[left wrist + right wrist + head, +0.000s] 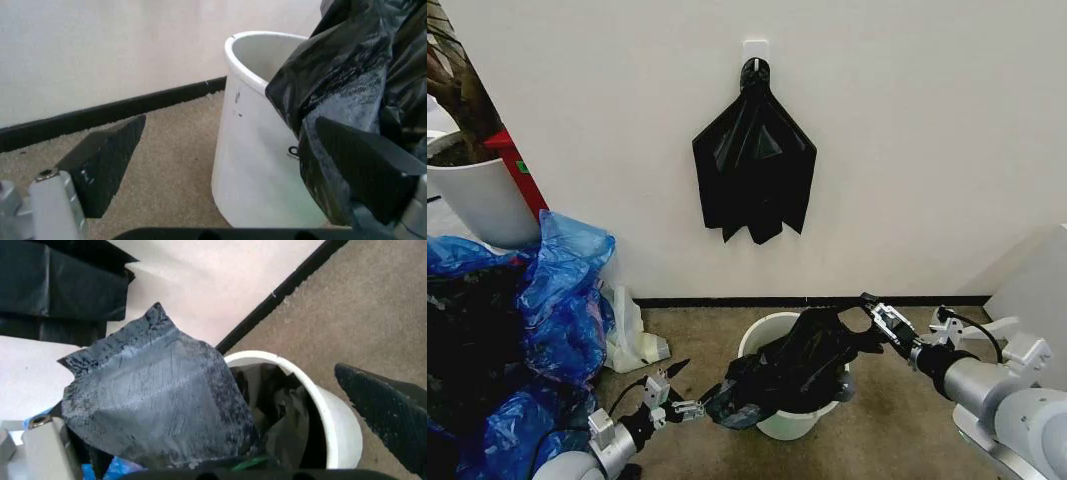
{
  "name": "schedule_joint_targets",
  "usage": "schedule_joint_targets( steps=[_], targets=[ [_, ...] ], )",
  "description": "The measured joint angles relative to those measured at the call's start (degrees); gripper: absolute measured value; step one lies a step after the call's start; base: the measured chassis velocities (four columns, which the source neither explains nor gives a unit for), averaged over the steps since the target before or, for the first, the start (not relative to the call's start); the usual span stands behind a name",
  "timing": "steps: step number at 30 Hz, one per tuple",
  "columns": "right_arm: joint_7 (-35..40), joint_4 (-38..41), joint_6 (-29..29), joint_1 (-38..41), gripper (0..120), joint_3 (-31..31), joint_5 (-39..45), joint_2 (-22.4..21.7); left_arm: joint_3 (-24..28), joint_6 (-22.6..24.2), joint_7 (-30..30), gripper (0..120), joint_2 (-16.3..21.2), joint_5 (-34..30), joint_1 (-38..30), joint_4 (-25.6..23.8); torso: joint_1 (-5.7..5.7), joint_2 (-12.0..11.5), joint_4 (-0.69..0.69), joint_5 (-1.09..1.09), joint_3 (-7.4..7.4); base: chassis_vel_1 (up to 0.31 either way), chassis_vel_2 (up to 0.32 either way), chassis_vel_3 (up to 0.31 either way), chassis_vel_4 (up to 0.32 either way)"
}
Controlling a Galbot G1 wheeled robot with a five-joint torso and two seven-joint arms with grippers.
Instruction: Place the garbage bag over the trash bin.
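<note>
The white trash bin (pixel 779 424) stands on the carpet close to the wall. A glossy black garbage bag (pixel 792 365) lies crumpled across its top and hangs down its front left side; part of the rim is bare at the back. My left gripper (pixel 682 390) is low at the bin's left, open, and one finger (pixel 363 172) touches the bag (pixel 347 75) beside the bin's wall (pixel 257 150). My right gripper (pixel 879 312) is at the bin's upper right, open, and a flap of the bag (pixel 153 395) drapes over one finger. The other finger (pixel 390 417) hangs beyond the rim (pixel 333 405).
Another black bag (pixel 755 170) hangs from a wall hook above the bin. Blue plastic bags (pixel 562 290) pile up at the left, with a white planter pot (pixel 482 200) behind them. A white wrapper (pixel 632 345) lies by the skirting. A white cabinet (pixel 1037 290) stands at the right.
</note>
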Motion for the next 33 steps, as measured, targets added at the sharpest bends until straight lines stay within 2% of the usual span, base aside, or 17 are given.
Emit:
schedule_joint_targets(
  steps=[4,5,6,8,9,11,15,16,17,18,19,22,25,28,30,32,33],
  targets=[
    [2.7,0.0,-1.4,0.3,100,1.8,4.8,-0.8,0.0,-0.1,0.0,100,-0.2,0.2,0.0,-0.1,0.00,0.0,0.01,0.00,0.00,0.000,0.000,0.000,0.000],
    [3.6,0.0,-2.8,0.1,100,2.0,5.9,-1.3,0.0,-0.1,0.0,100,-0.3,0.2,0.1,-0.1,0.00,0.0,0.00,-0.01,0.00,0.000,0.000,0.000,0.000],
    [2.7,-0.1,-6.9,-1.1,100,2.5,6.2,-2.5,0.0,-0.1,0.1,100,-0.3,0.2,0.1,-0.1,0.00,0.0,0.01,0.01,0.00,0.000,0.000,0.000,0.000],
    [-2.5,-0.1,-11.6,-2.7,100,3.5,5.3,-4.0,0.0,-0.2,0.1,100,-0.4,0.2,0.1,-0.1,0.00,0.0,-0.01,0.00,0.00,0.000,0.000,0.000,0.000],
    [-8.0,-0.1,-13.3,-3.5,100,3.9,3.6,-5.4,0.0,-0.2,0.1,100,-0.4,0.3,0.1,-0.1,0.00,0.0,-0.02,-0.01,0.00,0.000,0.000,0.000,0.000],
    [-10.9,-0.1,-13.8,-3.6,100,3.8,2.0,-6.1,-0.1,-0.2,0.2,100,-0.4,0.3,0.2,-0.1,0.00,0.0,-0.01,-0.01,0.00,0.000,0.000,0.000,0.000],
    [-26.2,-3.3,-14.2,-4.0,100,1.9,-13.2,-9.8,-0.4,-0.3,0.3,100,-0.5,0.3,0.4,-0.2,0.00,0.0,0.03,0.01,0.00,0.000,0.000,0.000,0.000],
    [-32.4,-4.6,-14.2,-5.3,100,1.9,-18.1,-10.6,-0.5,-0.3,0.3,100,-0.5,0.3,0.5,-0.2,0.00,0.0,0.02,0.00,0.00,0.000,0.000,0.000,0.000],
    [-32.4,-4.6,-14.2,-5.3,100,1.9,-18.1,-10.6,-0.5,-0.3,0.3,100,-0.5,0.3,0.5,-0.2,0.00,0.0,0.02,0.00,0.00,0.000,0.000,0.000,0.000],
    [-37.3,-5.6,-14.2,-6.4,100,2.0,-22.5,-11.1,-0.6,-0.3,0.3,100,-0.5,0.2,0.5,-0.2,0.00,0.0,0.02,0.00,0.00,0.000,0.000,0.000,0.000],
    [-47.6,-8.4,-14.2,-9.0,100,2.7,-32.8,-11.7,-0.7,-0.3,0.3,100,-0.5,0.2,0.6,-0.2,0.00,0.0,0.00,-0.01,0.00,0.000,0.000,0.000,0.000],
    [-64.4,-12.6,-13.5,-11.8,100,4.3,-49.8,-11.5,-0.7,-0.3,0.3,100,-0.2,0.1,0.6,-0.2,0.00,0.0,-0.01,0.03,0.00,0.000,0.000,0.000,0.000],
    [-69.5,-13.6,-11.2,-12.9,100,4.2,-56.3,-11.3,-0.7,-0.3,0.3,100,0.1,-0.1,0.5,0.0,0.00,0.0,-0.02,0.00,0.00,0.000,0.000,0.000,0.000],
    [-77.2,-14.5,-4.9,-14.4,100,4.3,-65.3,-11.7,-0.4,-0.3,0.3,100,0.7,-0.3,0.1,0.5,0.00,0.0,0.01,0.00,0.00,0.000,0.000,0.000,0.000],
    [-79.2,-14.1,-1.3,-15.0,100,4.5,-66.8,-11.9,-0.4,-0.2,0.3,100,0.7,-0.4,-0.1,0.8,0.00,0.0,0.00,-0.01,0.00,0.000,0.000,0.000,0.000],
    [-79.2,-14.1,-1.3,-15.0,100,4.5,-66.8,-11.9,-0.4,-0.2,0.3,100,0.7,-0.4,-0.1,0.8,0.00,0.0,0.00,-0.01,0.00,0.000,0.000,0.000,0.000],
    [-79.8,-12.9,1.2,-15.2,100,4.6,-67.6,-11.5,-0.4,-0.2,0.2,100,0.7,-0.6,-0.2,1.0,0.00,0.0,0.01,-0.02,0.00,0.000,0.000,0.000,0.000]
  ],
)
